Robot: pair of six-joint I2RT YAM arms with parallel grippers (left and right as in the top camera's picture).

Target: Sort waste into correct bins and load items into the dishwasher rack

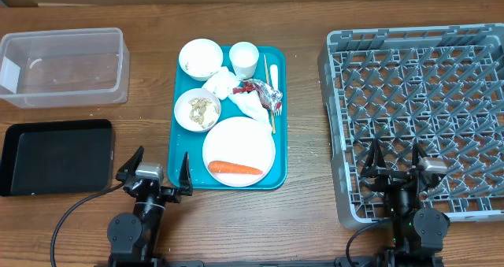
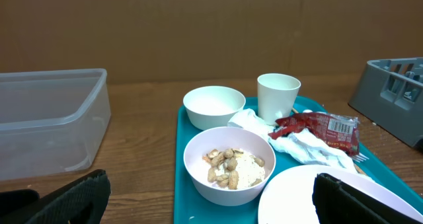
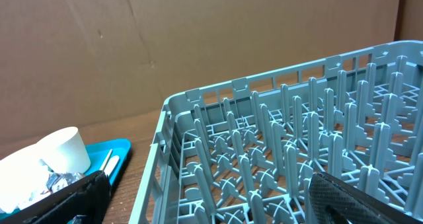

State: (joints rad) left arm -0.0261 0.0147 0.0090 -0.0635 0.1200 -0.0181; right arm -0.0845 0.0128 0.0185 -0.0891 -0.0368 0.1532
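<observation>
1. Seen from overhead, the left end effector point(image 1: 157, 166) was at the 6 o'clock edge of the worktop point(image 1: 307, 220). Its jaws were spread wide and held nothing.
2. The right end effector point(image 1: 396, 161) was over the 6 o'clock edge of the grey dishwasher rack point(image 1: 417, 78). It was likewise wide open and empty.
3. The rack filled the 3 o'clock side of the worktop.
4. A teal tray point(image 1: 279, 141) lay in the middle, just at 3 o'clock of the left end effector.
5. On the tray, the white plate point(image 1: 239, 141) sat at 6 o'clock, with the orange carrot point(image 1: 234, 168) lying across its near part.
6. At 10 o'clock of the plate stood a white bowl point(image 1: 186, 119) holding peanut-like scraps point(image 1: 198, 108) and white crumbs.
7. A second bowl point(image 1: 200, 58) stood at the tray's 11 o'clock corner, with the cup point(image 1: 243, 58) just at 3 o'clock of it.
8. Crumpled napkins point(image 1: 224, 84) and the red-and-silver wrapper point(image 1: 264, 92) lay in the tray's middle.
9. The chopsticks point(image 1: 272, 117) ran along its 3 o'clock rim.
10. The clear tub point(image 1: 118, 62) was at the worktop's 10 o'clock, and the black tray point(image 1: 55, 157) was at 8 o'clock.
</observation>
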